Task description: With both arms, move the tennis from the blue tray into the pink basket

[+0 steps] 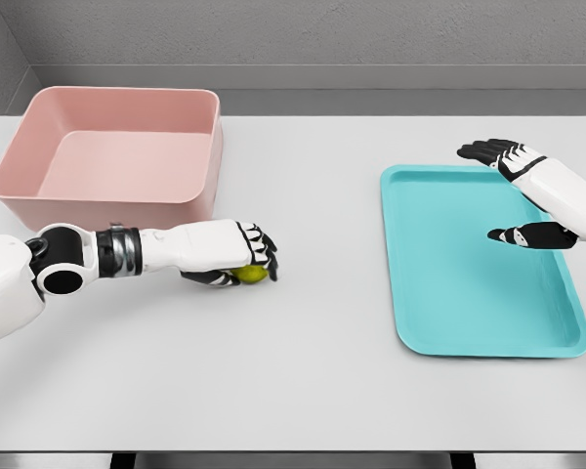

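The white table [303,391] fills most of the frame, with broad bare surface across the middle and along the bottom edge. The pink basket [39,186] sits at upper left, its rim close to the table's far edge; its near right corner lies just above the left hand. The blue tray [449,313] lies at right, long axis running up and down the frame, its right rim near the picture's edge. The right hand [527,191] hovers over the tray's upper right, fingers spread, holding nothing. At centre left, the left hand [236,256] curls around the yellow-green tennis ball [253,275], low over the table, between basket and tray; being round, it shows no long axis.
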Motion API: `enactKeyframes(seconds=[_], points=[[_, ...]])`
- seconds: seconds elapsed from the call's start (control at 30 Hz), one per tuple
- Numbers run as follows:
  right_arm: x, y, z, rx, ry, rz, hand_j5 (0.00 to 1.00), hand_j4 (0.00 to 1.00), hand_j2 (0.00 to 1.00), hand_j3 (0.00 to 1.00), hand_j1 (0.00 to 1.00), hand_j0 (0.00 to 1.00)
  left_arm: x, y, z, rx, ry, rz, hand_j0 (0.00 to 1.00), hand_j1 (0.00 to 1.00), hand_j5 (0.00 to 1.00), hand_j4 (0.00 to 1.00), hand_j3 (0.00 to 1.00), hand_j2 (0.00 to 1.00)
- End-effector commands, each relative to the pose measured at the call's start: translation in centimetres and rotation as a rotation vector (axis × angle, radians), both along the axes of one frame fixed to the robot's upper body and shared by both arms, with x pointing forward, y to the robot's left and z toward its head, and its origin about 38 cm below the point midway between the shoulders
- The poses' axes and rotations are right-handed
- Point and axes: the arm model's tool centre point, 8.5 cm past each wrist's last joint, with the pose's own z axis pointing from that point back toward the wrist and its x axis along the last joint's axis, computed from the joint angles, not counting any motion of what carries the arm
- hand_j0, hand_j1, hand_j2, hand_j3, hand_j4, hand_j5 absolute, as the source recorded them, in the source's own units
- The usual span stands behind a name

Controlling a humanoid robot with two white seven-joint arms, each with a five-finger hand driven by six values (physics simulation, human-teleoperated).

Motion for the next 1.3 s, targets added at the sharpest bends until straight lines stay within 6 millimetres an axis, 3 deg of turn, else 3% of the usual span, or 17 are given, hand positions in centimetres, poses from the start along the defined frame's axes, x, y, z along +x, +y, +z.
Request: enactKeyframes(seconds=[0.0, 0.17, 0.47, 0.87, 1.07, 1.27], points=[[0.0, 0.0, 0.1, 0.007, 0.0, 0.0, 1.0, 1.0, 1.0, 1.0, 1.0, 1.0, 0.0, 0.0, -0.1, 0.007, 0.002, -0.002, 0.59, 0.59, 0.59, 0.59, 0.59, 0.59], [0.0, -0.1, 0.1, 0.006, 0.002, -0.001, 1.0, 1.0, 1.0, 1.0, 1.0, 1.0, -0.1, 0.0, 0.1, 0.003, 0.001, -0.003, 0.59, 0.59, 0.59, 0.59, 0.59, 0.59], [-0.3, -0.7, 0.1, 0.009, -0.001, -0.018, 1.0, 1.0, 1.0, 1.0, 1.0, 1.0, -0.2, -0.9, 2.4, -0.015, -0.051, -0.048, 0.6, 0.6, 0.6, 0.6, 0.6, 0.6], [-0.4, -1.0, -0.1, 0.009, 0.005, -0.026, 1.0, 1.0, 1.0, 1.0, 1.0, 1.0, 0.5, -0.3, 5.0, -0.003, -0.111, -0.05, 0.6, 0.6, 0.6, 0.6, 0.6, 0.6], [-0.4, -1.0, -0.1, 0.008, 0.005, -0.027, 1.0, 1.0, 1.0, 1.0, 1.0, 1.0, 0.9, 1.3, 7.3, 0.012, -0.155, -0.036, 0.6, 0.6, 0.6, 0.6, 0.6, 0.6], [-0.5, -0.9, 0.0, 0.008, 0.003, -0.024, 1.0, 1.0, 1.0, 1.0, 1.0, 1.0, 2.1, 4.8, 11.9, -0.007, -0.223, 0.04, 0.61, 0.61, 0.61, 0.61, 0.61, 0.61]])
